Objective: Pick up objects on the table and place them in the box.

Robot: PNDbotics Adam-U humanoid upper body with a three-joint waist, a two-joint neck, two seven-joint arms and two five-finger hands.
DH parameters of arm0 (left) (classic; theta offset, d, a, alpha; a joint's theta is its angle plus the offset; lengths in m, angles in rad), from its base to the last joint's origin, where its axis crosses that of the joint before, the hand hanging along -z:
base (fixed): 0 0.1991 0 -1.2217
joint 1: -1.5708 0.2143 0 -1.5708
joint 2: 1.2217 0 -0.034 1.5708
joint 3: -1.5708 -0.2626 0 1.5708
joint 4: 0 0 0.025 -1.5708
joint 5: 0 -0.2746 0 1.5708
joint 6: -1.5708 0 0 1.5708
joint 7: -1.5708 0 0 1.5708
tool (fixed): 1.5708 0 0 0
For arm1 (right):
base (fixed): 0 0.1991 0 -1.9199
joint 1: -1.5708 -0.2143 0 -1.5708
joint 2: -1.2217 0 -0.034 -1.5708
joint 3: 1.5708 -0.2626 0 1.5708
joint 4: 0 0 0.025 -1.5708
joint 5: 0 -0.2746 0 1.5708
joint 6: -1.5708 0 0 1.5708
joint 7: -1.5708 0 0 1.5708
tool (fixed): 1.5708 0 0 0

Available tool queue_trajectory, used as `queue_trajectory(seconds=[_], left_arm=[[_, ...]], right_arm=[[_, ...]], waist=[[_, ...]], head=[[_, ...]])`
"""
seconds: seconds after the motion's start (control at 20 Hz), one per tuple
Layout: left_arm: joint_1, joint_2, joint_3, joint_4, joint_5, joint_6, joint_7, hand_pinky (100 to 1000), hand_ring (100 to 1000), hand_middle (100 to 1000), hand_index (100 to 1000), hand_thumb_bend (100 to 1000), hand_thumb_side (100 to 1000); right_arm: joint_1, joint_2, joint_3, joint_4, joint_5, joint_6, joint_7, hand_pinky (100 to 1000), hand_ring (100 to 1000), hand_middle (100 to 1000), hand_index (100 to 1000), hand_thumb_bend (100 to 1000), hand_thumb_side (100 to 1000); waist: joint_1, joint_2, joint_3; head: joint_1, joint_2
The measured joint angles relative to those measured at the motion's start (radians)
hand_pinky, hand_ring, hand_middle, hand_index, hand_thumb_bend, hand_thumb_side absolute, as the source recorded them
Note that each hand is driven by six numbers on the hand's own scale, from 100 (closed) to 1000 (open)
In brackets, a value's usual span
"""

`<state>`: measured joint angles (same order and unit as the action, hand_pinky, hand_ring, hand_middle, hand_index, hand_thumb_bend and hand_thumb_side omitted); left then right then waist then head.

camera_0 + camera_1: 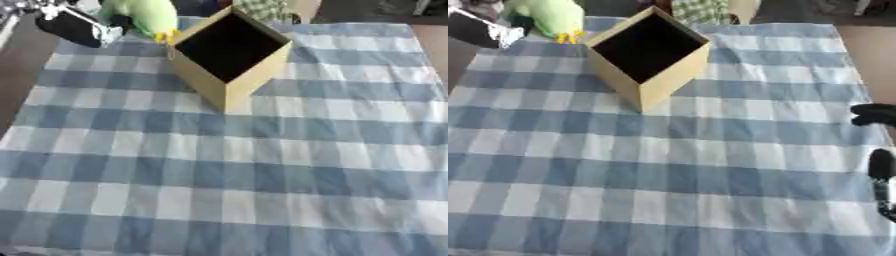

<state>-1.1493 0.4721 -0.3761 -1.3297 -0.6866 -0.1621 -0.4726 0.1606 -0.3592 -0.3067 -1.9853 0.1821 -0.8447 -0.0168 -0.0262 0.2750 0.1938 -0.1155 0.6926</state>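
From the left eye I've got the green plush toy hanging above the counter, just beside the open cardboard box, with my left robot hand holding it. Right eye shows my right robot hand idling at the right edge, can't tell its state; the toy looks soft, light and squishy.

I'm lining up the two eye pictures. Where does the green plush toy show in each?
Left eye view: the green plush toy is at the top, left of centre, just beyond the box's left corner.
Right eye view: the toy is nearer the top-left corner, again by that corner.
Shared landmark: the open cardboard box on the blue checked cloth.
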Motion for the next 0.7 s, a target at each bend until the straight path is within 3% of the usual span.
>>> queue_trajectory(seconds=[0.5, 0.55, 0.7], left_arm=[[-0.078, -0.154, 0.049, 0.191, -0.135, -0.018, 0.078, 237, 501, 583, 690, 100, 222], [-0.087, -0.167, 0.054, 0.204, -0.15, -0.019, 0.086, 239, 502, 584, 690, 100, 260], [-0.104, -0.201, 0.065, 0.24, -0.199, -0.021, 0.107, 248, 509, 589, 692, 100, 205]], right_arm=[[-0.043, -0.001, 0.006, 0.0, -0.033, -0.009, 0.032, 750, 720, 584, 776, 100, 739], [-0.048, -0.001, 0.007, 0.0, -0.037, -0.009, 0.035, 750, 720, 584, 776, 100, 731], [-0.063, -0.001, 0.012, 0.0, -0.049, -0.007, 0.047, 749, 719, 583, 776, 100, 740]], waist=[[-0.006, 0.043, -0.053], [-0.006, 0.046, -0.059], [-0.003, 0.055, -0.071]], head=[[0.025, -0.055], [0.029, -0.06], [0.043, -0.072]])
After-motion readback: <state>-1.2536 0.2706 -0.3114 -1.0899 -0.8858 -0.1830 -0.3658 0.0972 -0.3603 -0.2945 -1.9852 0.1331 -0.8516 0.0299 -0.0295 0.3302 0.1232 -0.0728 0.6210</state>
